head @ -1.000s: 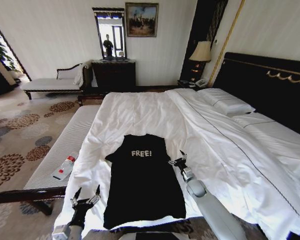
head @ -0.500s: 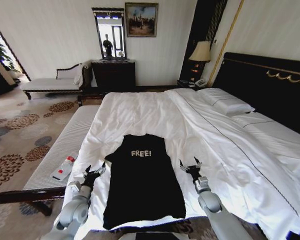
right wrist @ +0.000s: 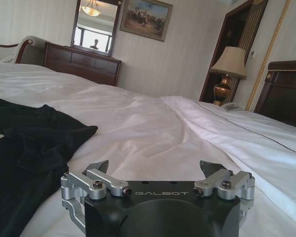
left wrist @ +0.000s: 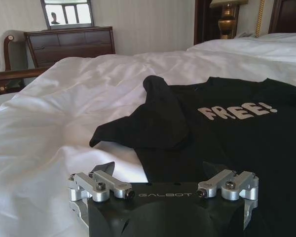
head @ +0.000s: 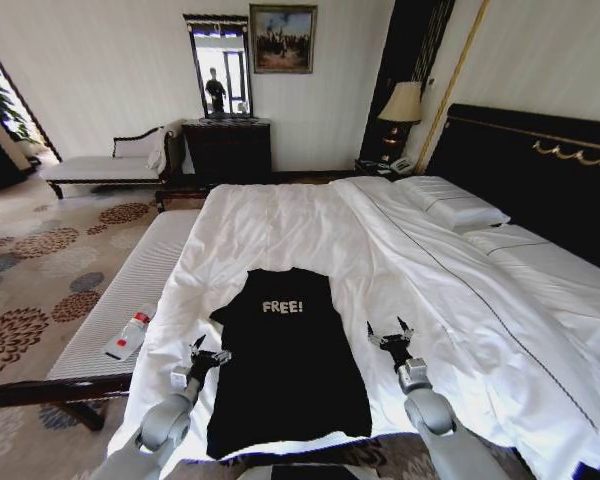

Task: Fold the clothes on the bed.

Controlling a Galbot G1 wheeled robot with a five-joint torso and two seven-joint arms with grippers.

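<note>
Along the left side of the bed runs a white-cushioned bench with a small clear bottle lying on it near the near end. Next over, the left gripper hovers low above the white duvet, right at the left edge of the black T-shirt, below its left sleeve; its two fingers stand wide apart and hold nothing. From the left wrist camera the shirt's left sleeve shows folded up in a soft peak, with the white "FREE!" lettering just past it. The T-shirt itself lies flat and face up on the near end of the bed, collar toward the far end, hem close to the near side edge. On the shirt's other side the right gripper hangs over bare duvet, a little apart from the cloth, its fingers also spread wide and empty. Farther right lie the pillows against the dark headboard, with a lamp beside it.
</note>
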